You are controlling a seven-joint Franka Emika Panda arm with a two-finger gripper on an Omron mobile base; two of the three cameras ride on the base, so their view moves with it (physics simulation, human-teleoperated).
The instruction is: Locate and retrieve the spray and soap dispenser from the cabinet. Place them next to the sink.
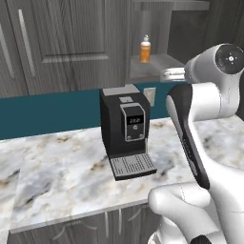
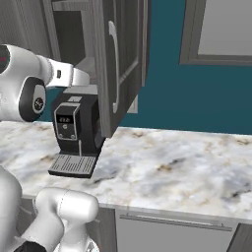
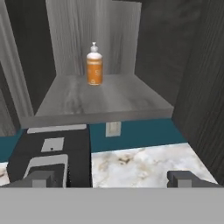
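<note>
— Soap dispenser point(image 3: 94, 64), small orange bottle with white pump, stood upright at twelve o'clock from the gripper point(image 3: 111, 178), well apart, deep on the grey wood-grain shelf nook point(image 3: 105, 98).
— And the jaws?
— Spread wide, empty. Black coffee machine point(image 3: 48, 155) sat below at seven o'clock on the marbled counter point(image 3: 140, 164).
</note>
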